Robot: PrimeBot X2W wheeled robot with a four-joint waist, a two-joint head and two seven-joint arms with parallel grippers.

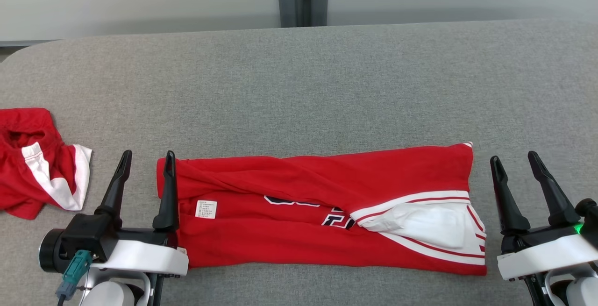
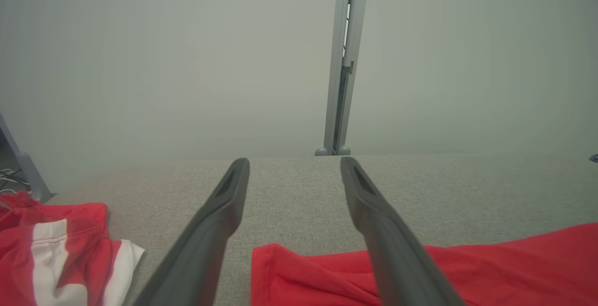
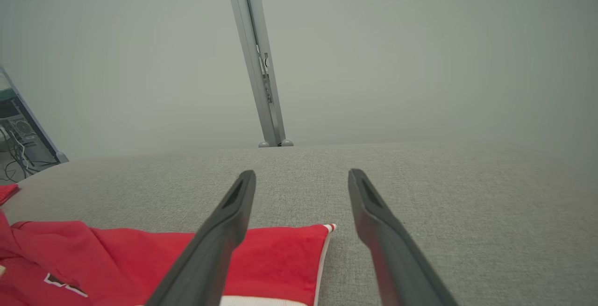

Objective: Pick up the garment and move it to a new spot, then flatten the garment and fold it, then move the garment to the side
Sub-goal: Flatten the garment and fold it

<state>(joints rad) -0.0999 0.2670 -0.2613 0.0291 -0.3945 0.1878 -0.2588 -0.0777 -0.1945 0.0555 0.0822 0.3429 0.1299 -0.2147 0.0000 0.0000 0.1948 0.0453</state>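
Garment: red with white stripes, lying folded into a long band across the near part of the grey counter, roughly central. A white label shows near its left end, and dark lettering is partly covered by a fold. Left fingers: spread apart, nothing between them, with the inner finger over the garment's left edge; contact cannot be judged. Right fingers: spread apart, holding nothing, just beside the garment's right end and clear of the cloth in the head view. A second red and white piece of clothing lies crumpled at the counter's left edge, well apart from the garment
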